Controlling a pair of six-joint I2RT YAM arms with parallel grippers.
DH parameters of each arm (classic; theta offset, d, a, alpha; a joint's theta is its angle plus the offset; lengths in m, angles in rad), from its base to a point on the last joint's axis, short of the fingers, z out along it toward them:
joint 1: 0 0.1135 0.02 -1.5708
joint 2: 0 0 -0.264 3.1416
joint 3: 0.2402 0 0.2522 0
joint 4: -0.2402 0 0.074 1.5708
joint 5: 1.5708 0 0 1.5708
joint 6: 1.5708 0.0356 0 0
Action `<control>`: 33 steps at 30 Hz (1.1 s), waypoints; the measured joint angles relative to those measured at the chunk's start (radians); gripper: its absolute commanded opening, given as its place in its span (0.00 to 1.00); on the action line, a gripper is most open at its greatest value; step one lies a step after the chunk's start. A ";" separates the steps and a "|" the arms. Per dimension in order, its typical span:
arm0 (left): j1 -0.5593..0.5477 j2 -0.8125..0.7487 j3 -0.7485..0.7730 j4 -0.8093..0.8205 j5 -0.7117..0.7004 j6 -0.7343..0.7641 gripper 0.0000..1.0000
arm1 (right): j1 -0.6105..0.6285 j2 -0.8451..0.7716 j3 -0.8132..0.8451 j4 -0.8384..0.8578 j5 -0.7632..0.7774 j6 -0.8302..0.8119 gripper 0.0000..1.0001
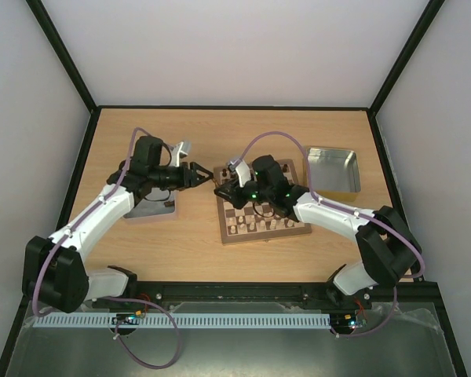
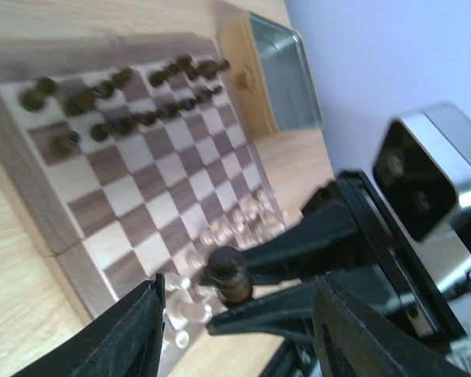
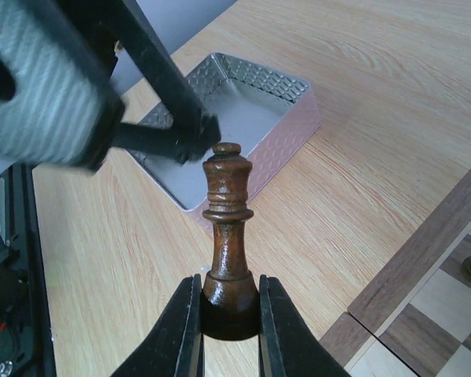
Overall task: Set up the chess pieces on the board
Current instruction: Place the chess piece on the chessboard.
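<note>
Chess pieces (image 2: 125, 118) of the dark set are standing in rows along the board's (image 2: 141, 188) far side. One more dark piece (image 3: 229, 236) is being held upright off the board, clamped by its round base between the fingers of the right gripper (image 3: 229, 302). It is hanging over bare tabletop (image 3: 377, 94), with the board's corner lying just to one side of that gripper and a metal tray (image 3: 259, 71) lying beyond it. The left gripper (image 2: 242, 287) is facing it with fingers spread apart and grasping nothing, one fingertip sitting just beside the piece's crown. The main risk, as I am judging it, is coming from that closeness. The piece is tall and is being gripped only at its foot, so a nudge on the top could be levering it sideways out of the clamp. If a handover is intended, a release by the right gripper before the left is closing firmly could be dropping the piece onto the tabletop, where its round shape could be letting it roll. Pale pieces (image 2: 243, 220) are crowding the board's front edge, so a low approach could be toppling them. The held piece is looking like glossy turned wood, deep brown, with a small knob on top, a ringed collar, a slender waist and a flaring base.
</note>
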State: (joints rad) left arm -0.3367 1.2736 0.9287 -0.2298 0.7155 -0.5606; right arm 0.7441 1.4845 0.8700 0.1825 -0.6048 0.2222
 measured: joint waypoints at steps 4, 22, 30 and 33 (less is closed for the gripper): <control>-0.003 0.011 -0.010 0.006 0.119 -0.005 0.43 | 0.000 0.000 -0.001 -0.012 -0.010 -0.043 0.02; 0.000 0.095 -0.014 0.011 0.199 -0.032 0.47 | -0.001 -0.037 -0.028 -0.022 -0.027 -0.084 0.02; 0.000 0.099 -0.023 0.054 0.208 -0.072 0.26 | -0.001 -0.044 -0.028 -0.022 -0.061 -0.092 0.02; 0.000 0.100 -0.025 0.064 0.217 -0.077 0.17 | -0.001 -0.044 -0.028 -0.026 -0.072 -0.095 0.02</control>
State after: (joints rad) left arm -0.3370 1.3735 0.9039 -0.1654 0.9325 -0.6376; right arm 0.7433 1.4403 0.8417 0.1566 -0.6769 0.1276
